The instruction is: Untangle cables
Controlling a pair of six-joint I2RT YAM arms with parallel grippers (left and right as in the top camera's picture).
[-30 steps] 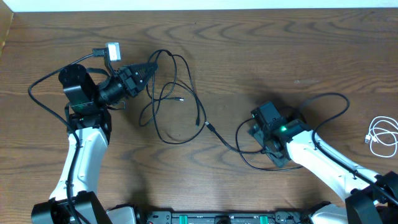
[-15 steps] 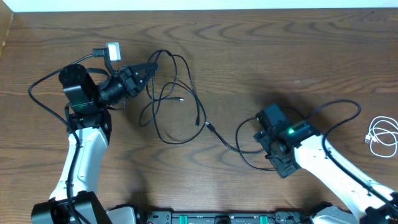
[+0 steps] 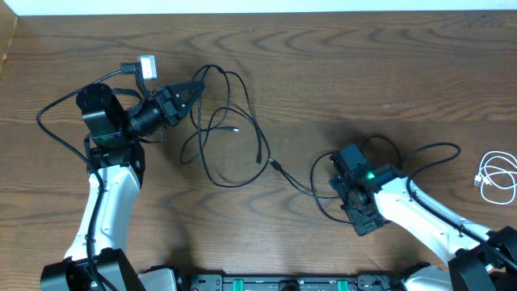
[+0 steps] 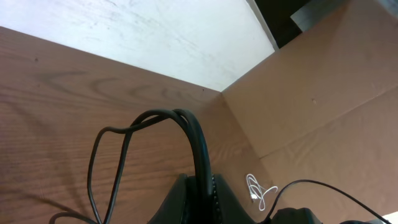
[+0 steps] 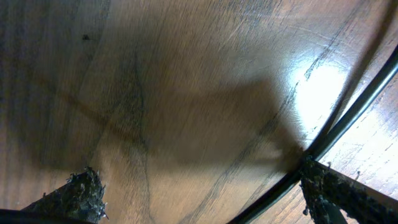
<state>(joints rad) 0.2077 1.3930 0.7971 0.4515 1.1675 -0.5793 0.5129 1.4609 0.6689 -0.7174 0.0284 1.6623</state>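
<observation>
Two black cables (image 3: 229,129) lie looped and crossed left of the table's middle. My left gripper (image 3: 191,89) is shut on the top loop of one; in the left wrist view this cable (image 4: 186,121) arches out of the closed jaws (image 4: 200,190). A black cable runs from a plug (image 3: 272,165) rightwards under my right gripper (image 3: 349,176). That gripper is open and low over the wood (image 5: 199,186), with the black cable (image 5: 348,118) just inside its right finger. The white cable (image 3: 494,179) lies coiled at the far right, apart from the others, and also shows in the left wrist view (image 4: 258,190).
Thicker black robot cables loop beside each arm, one at the left (image 3: 56,109) and one at the right (image 3: 432,153). A small grey box (image 3: 146,66) sits on the left arm. The table's far edge (image 3: 258,11) meets a white wall.
My right gripper has shifted towards the table's front and now sits slightly further left again, and its robot cable loop has changed shape. The left arm has not moved, but the black cable under my right gripper has shifted slightly.
</observation>
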